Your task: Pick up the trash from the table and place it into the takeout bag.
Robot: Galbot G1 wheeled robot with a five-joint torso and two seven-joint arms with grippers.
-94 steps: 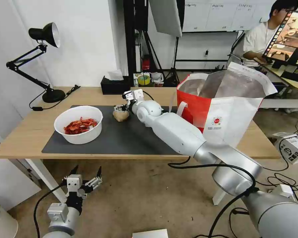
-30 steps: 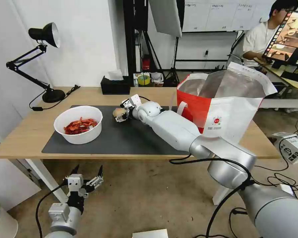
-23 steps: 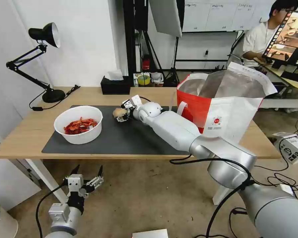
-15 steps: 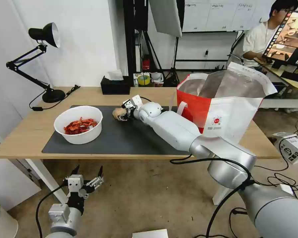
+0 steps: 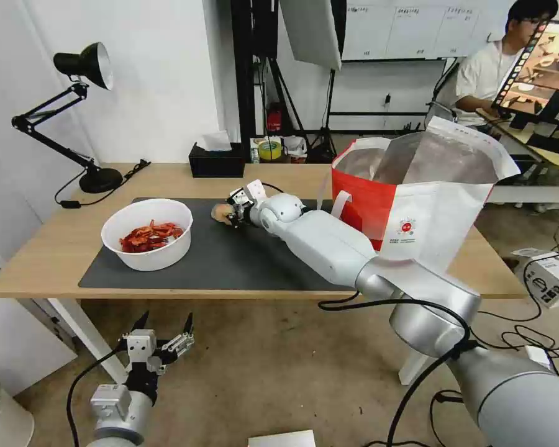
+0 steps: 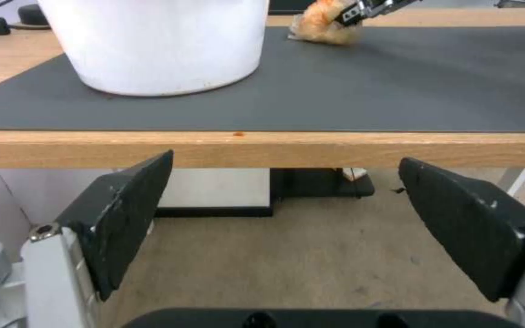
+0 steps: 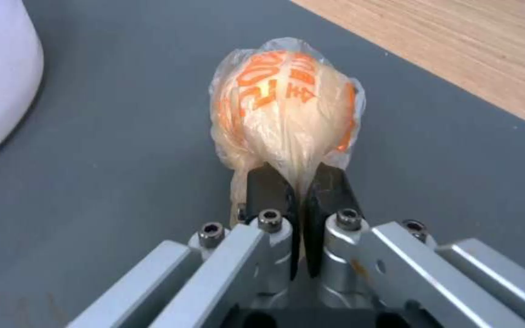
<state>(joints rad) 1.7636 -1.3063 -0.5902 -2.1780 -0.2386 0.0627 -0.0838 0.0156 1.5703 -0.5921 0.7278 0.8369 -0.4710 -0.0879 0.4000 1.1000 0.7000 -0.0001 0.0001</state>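
Observation:
My right gripper (image 5: 231, 214) is shut on the beige lumpy ball (image 5: 220, 213), a wad of thin plastic with orange print (image 7: 287, 107), pinching its near end just above the dark grey mat (image 5: 230, 261). The ball and the gripper's tip also appear far off in the left wrist view (image 6: 320, 25). A white bowl of red shells (image 5: 147, 233) stands on the mat's left part. The takeout bag (image 5: 419, 195), white and red with foil lining, stands open on the table's right side. My left gripper (image 5: 161, 338) hangs open below the table's front edge (image 6: 262, 148).
A black tissue box (image 5: 216, 162) sits at the table's back edge, and a black desk lamp (image 5: 84, 112) stands at the back left. Cables and a white box (image 5: 549, 276) lie on the floor to the right.
My right gripper came down onto the beige ball and shut on it. The left arm has stayed put.

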